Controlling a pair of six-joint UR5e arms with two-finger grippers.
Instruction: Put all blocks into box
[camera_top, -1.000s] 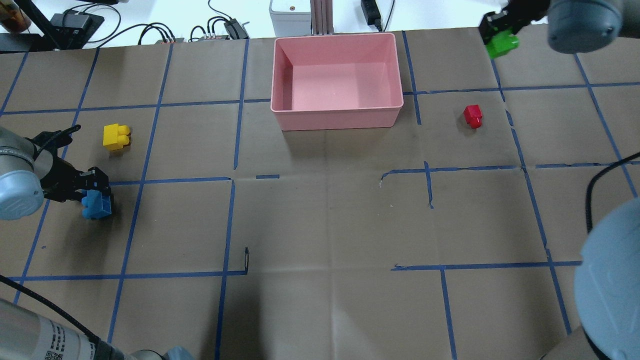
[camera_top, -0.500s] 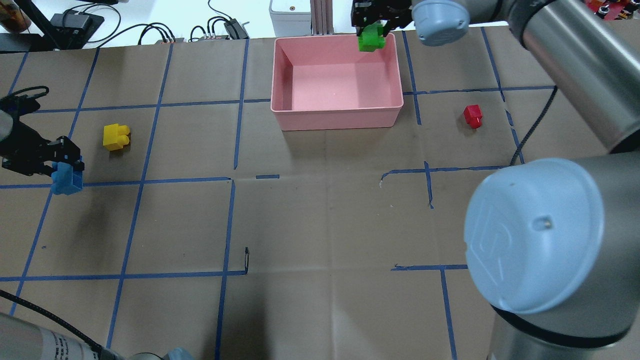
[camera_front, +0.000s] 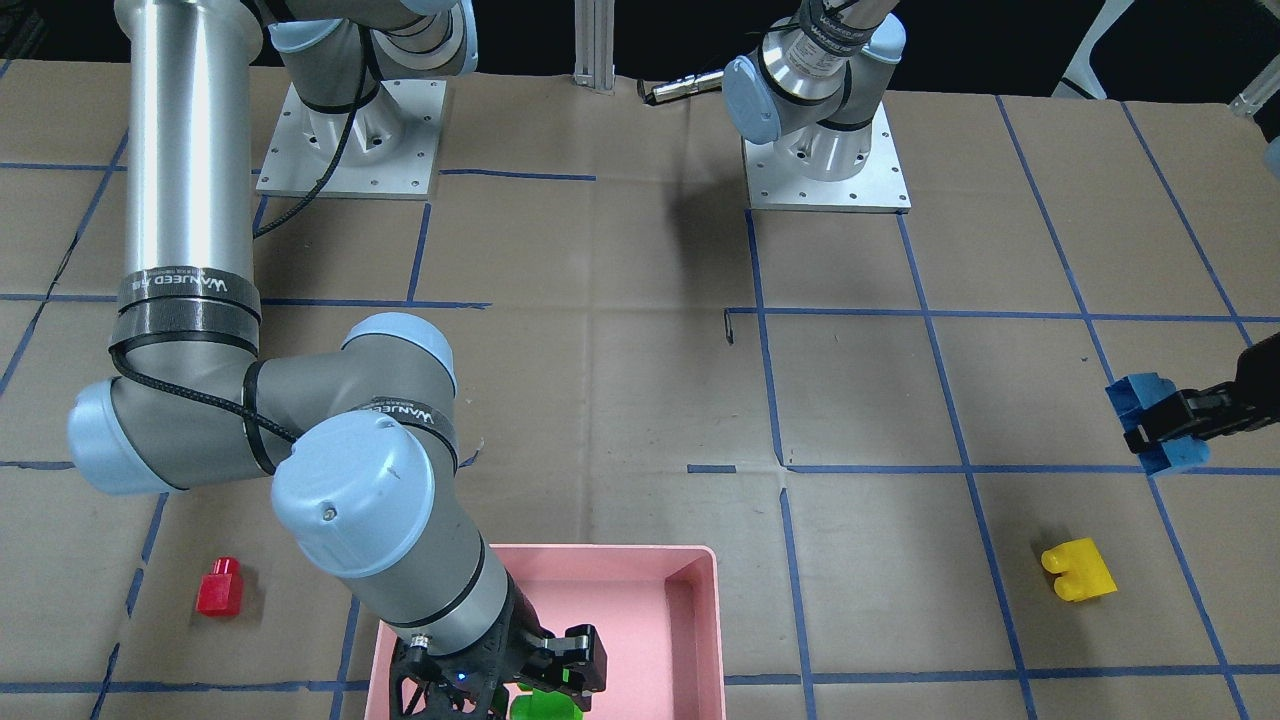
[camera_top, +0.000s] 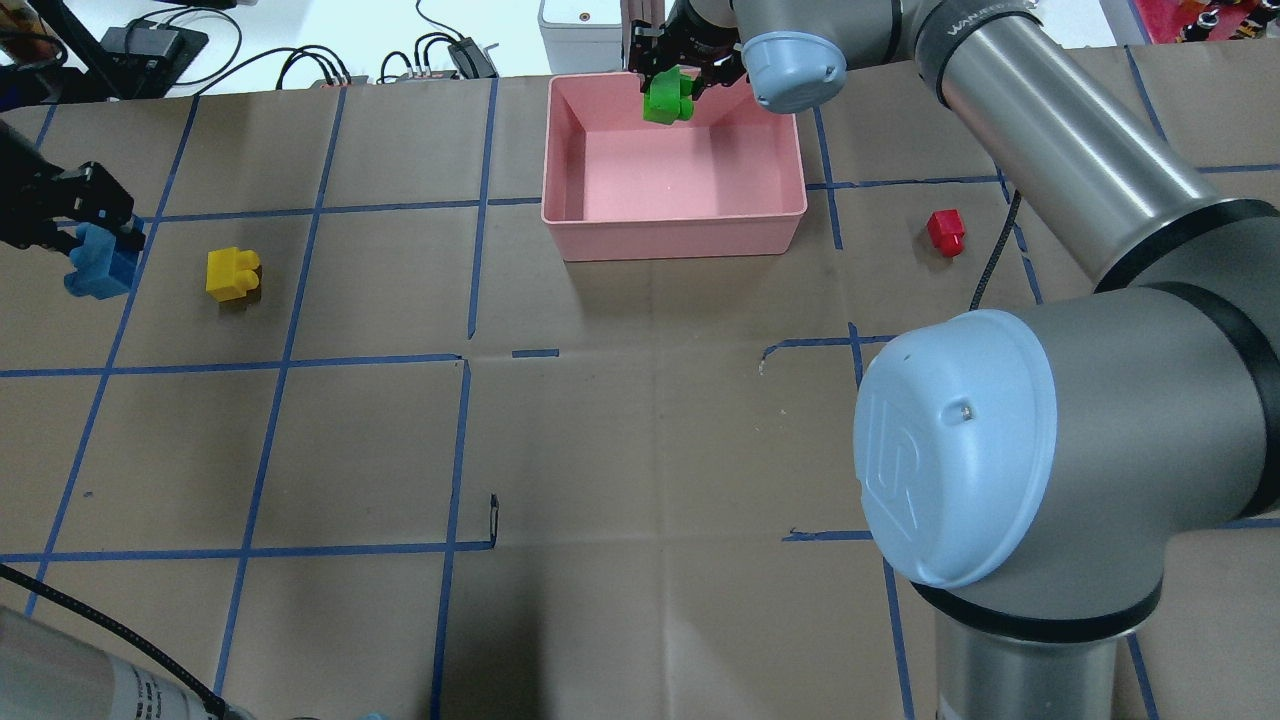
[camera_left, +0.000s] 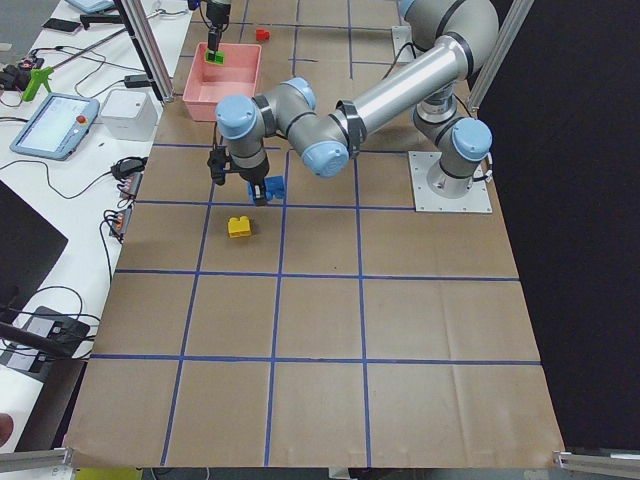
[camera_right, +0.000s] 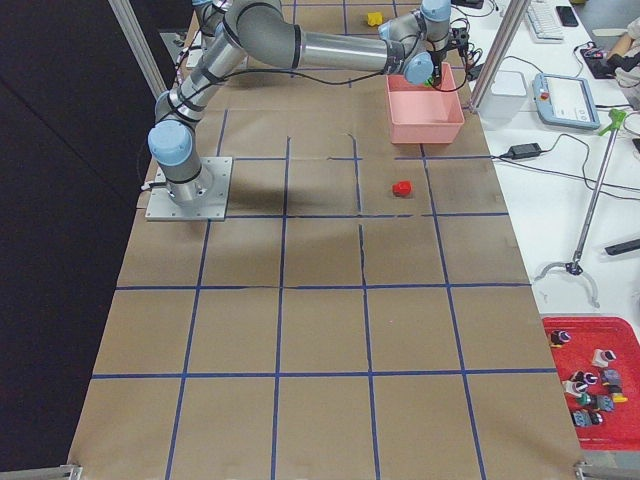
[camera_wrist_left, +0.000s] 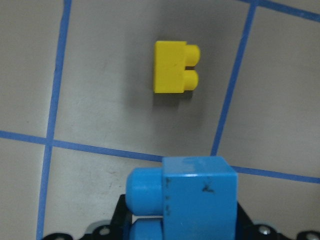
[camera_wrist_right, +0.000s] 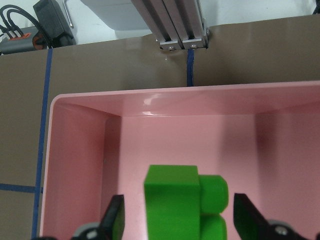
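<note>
1. Box (camera_top: 675, 236), pink, count 1. It sits at the middle of the worktop's far edge, opposite the robot's bases, where both arms can reach it.
2. Right gripper (camera_wrist_right: 179, 212), count 1. It hangs over the box's far side, inside the line of the walls, so that anything dropped should land in the box. Its fingers (camera_wrist_right: 114, 218) stand parted, and the wrist view shows pink on either side between them and the green block. Judged to be a release in hand.
3. Green block (camera_top: 667, 100), two studs, count 1. It lies directly under the right gripper, within the box's outline and by the far wall. It is still in the air, not yet on the floor.
4. Left gripper (camera_front: 1160, 428), count 1. It is near the left edge, in the far half, with its fingers wide apart, gripping the blue block. It appears raised off the paper, judged ready for the carry to the box.
5. Blue block (camera_wrist_left: 200, 195), count 1. It is gripped in the left gripper with its studs pointing sideways.
6. Yellow block (camera_top: 232, 274), two studs, count 1. It lies on its side on the worktop near the left edge, just boxward of the left gripper, and is not yet collected.
7. Red block (camera_top: 945, 232), single stud, count 1. It lies on the worktop toward the right edge, level with the box's near wall and apart from it.
8. Tally: four blocks, one box, two grippers. Two blocks are at the grippers and two are loose on the worktop.
</note>
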